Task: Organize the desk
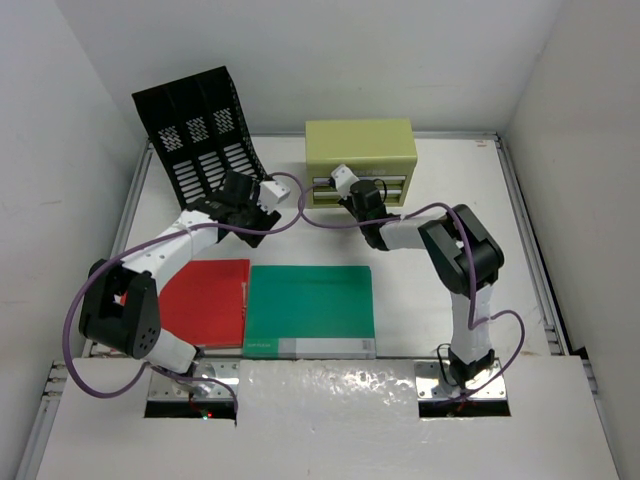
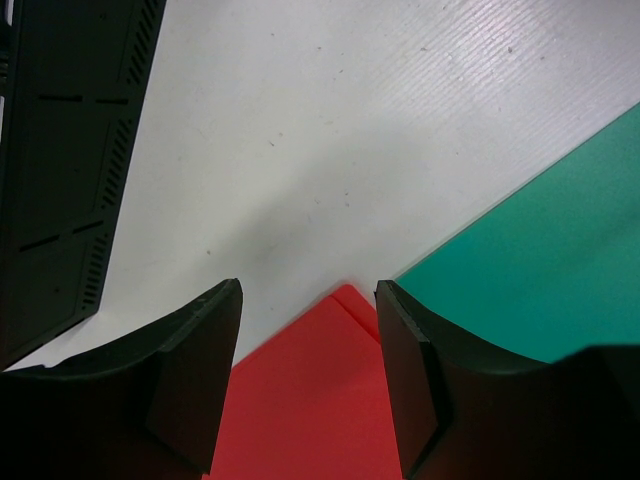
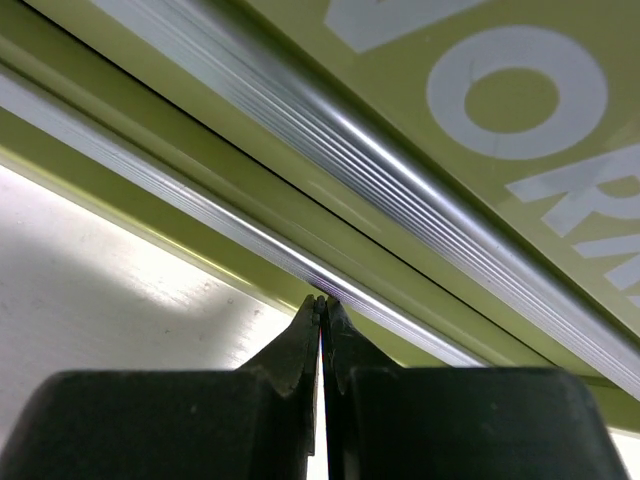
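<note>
The desk [image 1: 500,250] is a white tabletop with grey rails. On it near the front lie a red folder [image 1: 205,300] and a green folder [image 1: 310,305], side by side. My left gripper [image 1: 248,228] hangs open above the desk [image 2: 350,120] beside the black file rack [image 1: 200,140]. Nothing is between its fingers; below the left gripper [image 2: 308,290] shows the far corner of the red folder [image 2: 310,400]. My right gripper [image 1: 350,200] is shut and empty. The tips of the right gripper [image 3: 322,298] are right at a silver strip [image 3: 250,238] low on the olive drawer box [image 1: 360,145].
The file rack [image 2: 60,180] stands at the back left, close to the left fingers. The drawer box [image 3: 390,90] fills the right wrist view, with a patch of desk [image 3: 100,280] below it. The green folder [image 2: 540,260] lies to the right of the left gripper.
</note>
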Controlling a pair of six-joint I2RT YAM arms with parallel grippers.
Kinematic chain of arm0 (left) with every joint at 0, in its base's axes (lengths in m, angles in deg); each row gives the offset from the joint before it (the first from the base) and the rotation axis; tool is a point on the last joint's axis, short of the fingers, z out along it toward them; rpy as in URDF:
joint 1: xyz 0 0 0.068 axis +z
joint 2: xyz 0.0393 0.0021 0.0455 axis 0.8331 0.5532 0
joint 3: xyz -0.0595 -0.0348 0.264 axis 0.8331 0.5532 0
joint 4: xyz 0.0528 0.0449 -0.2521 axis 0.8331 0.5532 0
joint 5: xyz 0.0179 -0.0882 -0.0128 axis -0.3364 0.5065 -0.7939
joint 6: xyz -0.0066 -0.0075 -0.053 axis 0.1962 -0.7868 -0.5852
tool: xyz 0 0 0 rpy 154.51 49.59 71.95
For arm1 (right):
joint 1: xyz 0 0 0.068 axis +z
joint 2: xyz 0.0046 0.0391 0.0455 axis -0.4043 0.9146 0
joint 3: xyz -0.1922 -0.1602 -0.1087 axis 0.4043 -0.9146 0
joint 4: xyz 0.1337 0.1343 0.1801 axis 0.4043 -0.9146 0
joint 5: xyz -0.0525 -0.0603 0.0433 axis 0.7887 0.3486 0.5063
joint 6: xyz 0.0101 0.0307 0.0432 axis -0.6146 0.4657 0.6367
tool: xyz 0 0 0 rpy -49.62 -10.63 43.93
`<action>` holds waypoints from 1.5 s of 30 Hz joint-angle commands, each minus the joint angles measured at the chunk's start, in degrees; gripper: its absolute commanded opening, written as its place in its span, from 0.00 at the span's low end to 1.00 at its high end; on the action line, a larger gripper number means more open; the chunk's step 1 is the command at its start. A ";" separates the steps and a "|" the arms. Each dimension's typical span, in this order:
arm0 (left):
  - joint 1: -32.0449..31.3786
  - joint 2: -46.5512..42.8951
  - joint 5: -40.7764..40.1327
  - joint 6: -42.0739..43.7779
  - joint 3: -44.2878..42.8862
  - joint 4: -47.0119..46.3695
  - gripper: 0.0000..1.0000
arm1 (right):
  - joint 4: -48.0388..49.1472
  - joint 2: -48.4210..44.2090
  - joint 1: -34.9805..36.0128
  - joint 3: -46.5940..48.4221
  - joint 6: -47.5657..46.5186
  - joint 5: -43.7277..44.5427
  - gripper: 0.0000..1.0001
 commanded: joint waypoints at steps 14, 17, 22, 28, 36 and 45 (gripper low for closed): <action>0.41 -1.21 3.85 2.90 -2.24 3.18 0.55 | -26.42 -28.14 -0.23 -10.30 19.92 -18.24 0.42; 0.41 -3.58 4.11 4.39 -0.84 3.88 0.55 | -35.05 -36.93 -0.23 -15.30 21.42 -21.06 0.59; 0.41 -5.34 6.30 5.80 0.22 9.57 0.55 | -42.65 -45.90 -0.40 -22.34 31.08 -27.98 0.72; 0.06 -9.47 3.95 6.95 5.48 8.63 0.55 | -42.75 -48.44 -0.49 -29.45 45.84 -40.48 0.74; -10.82 -9.83 -3.95 6.15 10.24 5.03 0.55 | -31.14 -60.41 -0.32 -45.18 63.60 -35.38 0.68; -14.53 -12.37 1.12 7.91 11.47 3.01 0.55 | -29.54 -65.69 0.30 -53.64 73.11 -38.90 0.64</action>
